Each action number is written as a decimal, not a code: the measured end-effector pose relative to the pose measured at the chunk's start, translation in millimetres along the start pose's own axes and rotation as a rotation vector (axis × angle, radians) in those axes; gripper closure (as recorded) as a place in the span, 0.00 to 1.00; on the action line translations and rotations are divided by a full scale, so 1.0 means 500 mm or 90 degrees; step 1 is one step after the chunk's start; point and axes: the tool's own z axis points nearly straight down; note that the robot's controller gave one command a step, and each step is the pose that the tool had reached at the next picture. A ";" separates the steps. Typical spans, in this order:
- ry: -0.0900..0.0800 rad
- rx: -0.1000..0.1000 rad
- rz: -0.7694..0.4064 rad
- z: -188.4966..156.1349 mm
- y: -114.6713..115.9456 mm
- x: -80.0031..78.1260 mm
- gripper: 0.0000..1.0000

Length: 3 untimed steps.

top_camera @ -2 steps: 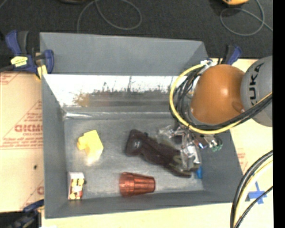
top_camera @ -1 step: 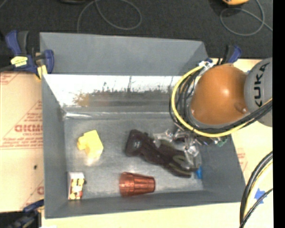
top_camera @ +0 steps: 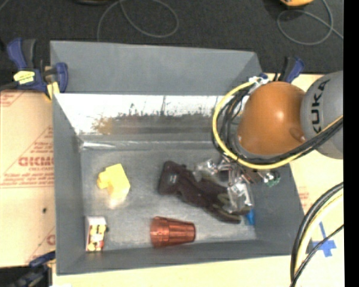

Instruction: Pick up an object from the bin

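Tool (top_camera: 230,190) hangs low in the right part of the grey bin (top_camera: 149,94), right over the right end of a dark brown floppy thing (top_camera: 182,184) that lies in the middle. I cannot tell if the tool is spread or pressed together. A copper cup (top_camera: 172,232) lies on its side lower down. A yellow block (top_camera: 113,181) and a small red and white box (top_camera: 96,233) sit at the left.

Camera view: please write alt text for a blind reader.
The robot's hand is over the right end of a dark brown floppy glove-like thing in the grey metal bin. Left of it lie a yellow notched block, a copper-coloured ribbed cup on its side and a small white box.
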 end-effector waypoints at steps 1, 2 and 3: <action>-0.002 0.001 0.118 -0.002 -0.009 -0.028 0.00; -0.003 0.003 0.020 0.019 -0.005 -0.092 0.00; -0.004 0.000 0.114 0.037 0.001 -0.110 0.00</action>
